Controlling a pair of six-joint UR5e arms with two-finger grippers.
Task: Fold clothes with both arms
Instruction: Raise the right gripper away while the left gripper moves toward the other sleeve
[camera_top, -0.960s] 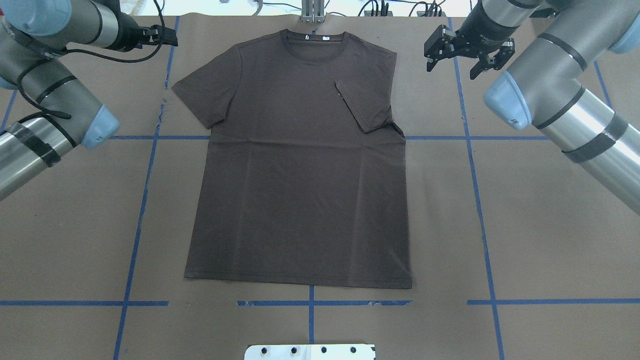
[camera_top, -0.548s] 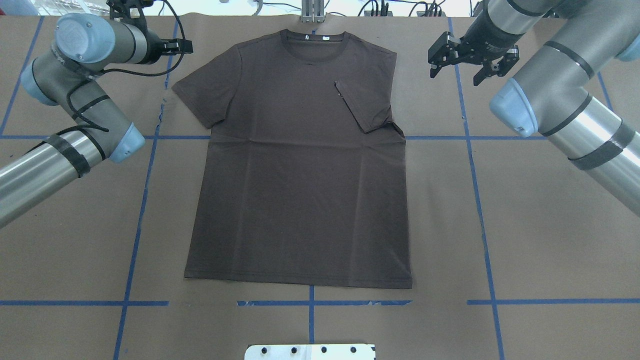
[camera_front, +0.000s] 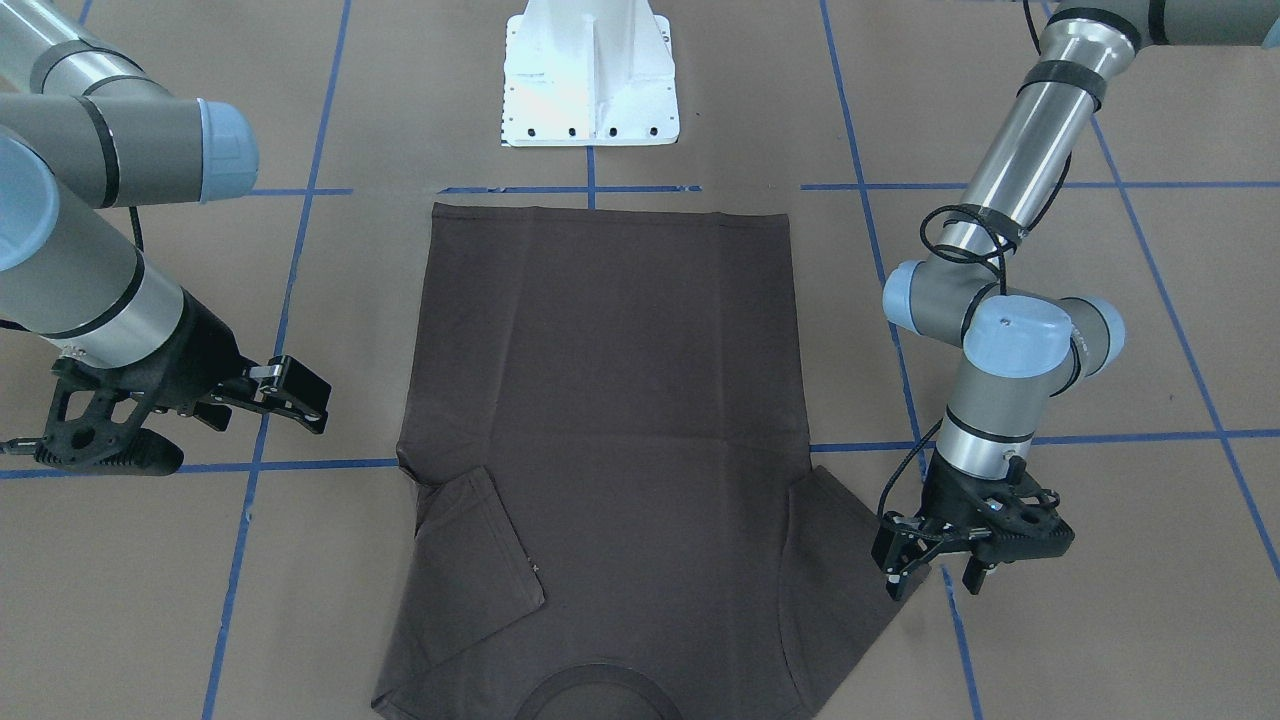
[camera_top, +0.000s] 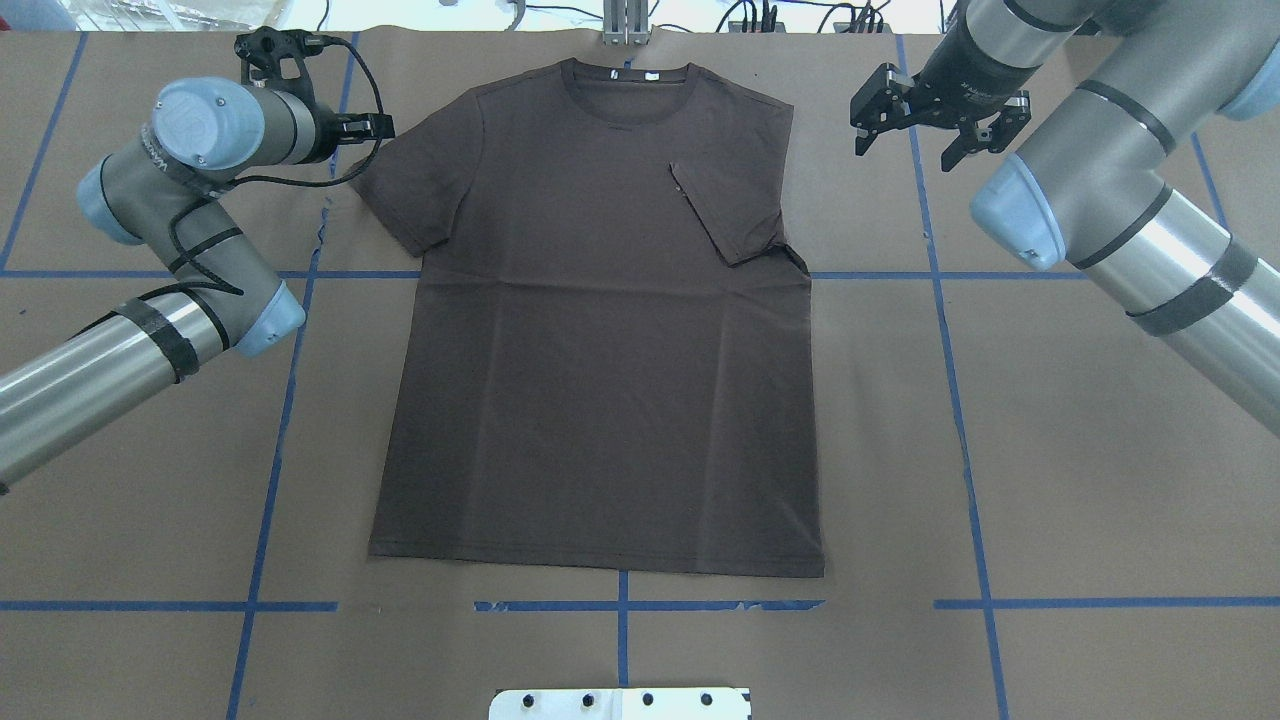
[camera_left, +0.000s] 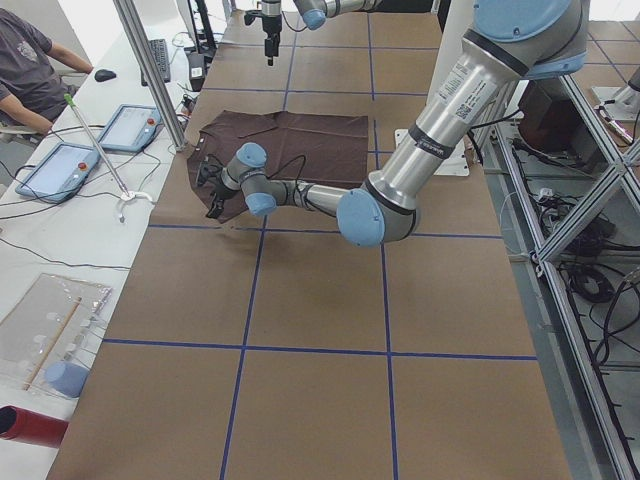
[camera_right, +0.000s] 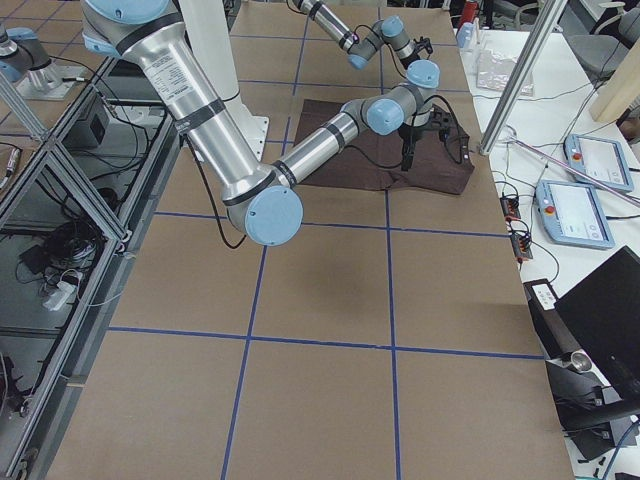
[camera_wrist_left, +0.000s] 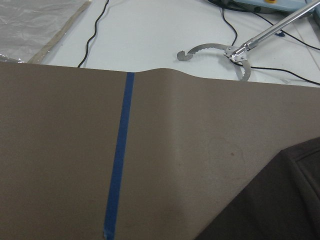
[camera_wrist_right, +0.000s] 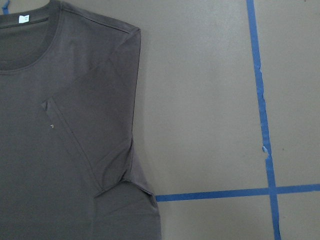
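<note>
Flanking one T-shirt (camera_top: 600, 330): two arms (camera_top: 200, 130) (camera_top: 1090, 150)

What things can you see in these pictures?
dark brown short-sleeved fabric T-shirt: one, dark brown, flat mid-table, one sleeve folded inward
brown paper table cover: one, brown, across the table
blue tape lines: several, blue, gridding the paper
white metal base pedestal: one, white, beyond the shirt's hem
blue-framed flat tablets: two, blue, on the white side bench
seated person: one, dark grey shirt, at that bench
silver-grey tubular robot arms: two, silver-grey, left arm and right arm flanking the shirt
black two-finger grippers: two, black, left gripper open by the spread sleeve, right gripper open beside the folded one
</note>
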